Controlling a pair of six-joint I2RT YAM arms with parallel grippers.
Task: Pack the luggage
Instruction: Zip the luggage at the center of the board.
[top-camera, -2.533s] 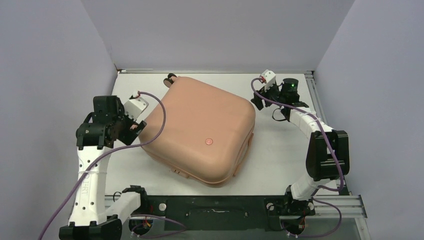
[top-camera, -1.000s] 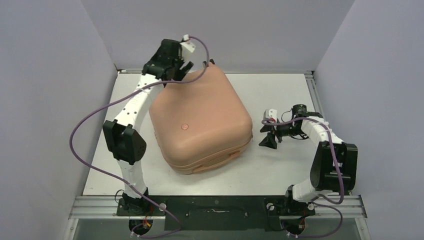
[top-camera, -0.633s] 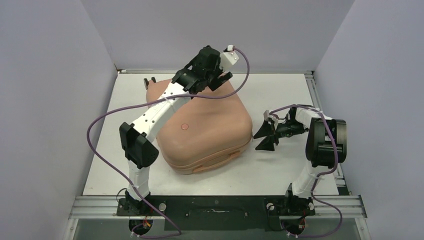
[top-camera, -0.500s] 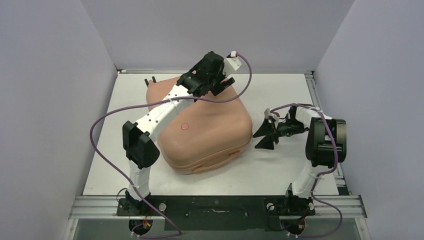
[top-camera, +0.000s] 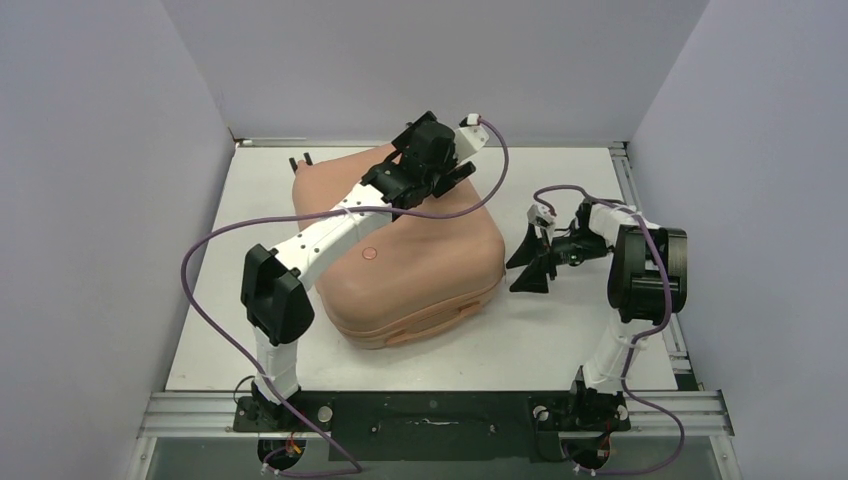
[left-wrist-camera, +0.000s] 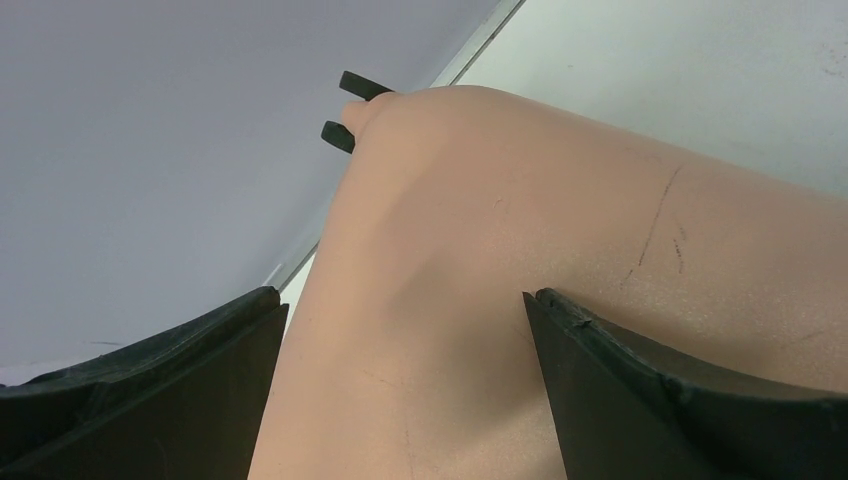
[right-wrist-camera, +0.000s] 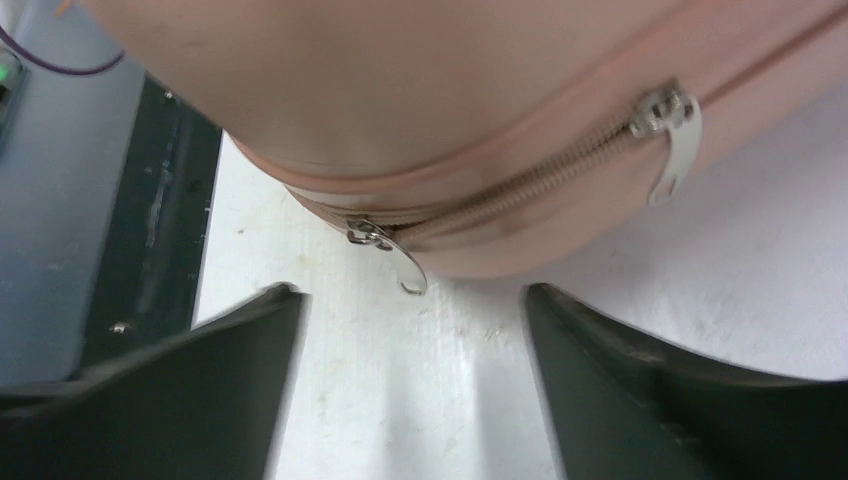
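Note:
The luggage is a salmon-pink hard-shell case lying closed and flat mid-table, with a round dot on top and black wheels at its far left corner. My left gripper hovers open over the far right part of the shell. In the left wrist view the bare shell fills the gap between the fingers, with the wheels beyond. My right gripper hovers open above the table beside the luggage's right side. Its wrist view shows the zipper seam with two metal pulls just ahead of the gripper.
The white table is walled by grey panels on three sides. A metal rail with a black strip runs along the near edge between the arm bases. The left arm's purple cable loops out over the table's left side.
The left arm has swung right along the luggage's far edge, staying open. The right gripper has shifted toward the near side and its fingers have spread wider. The luggage has stayed put over the last second.

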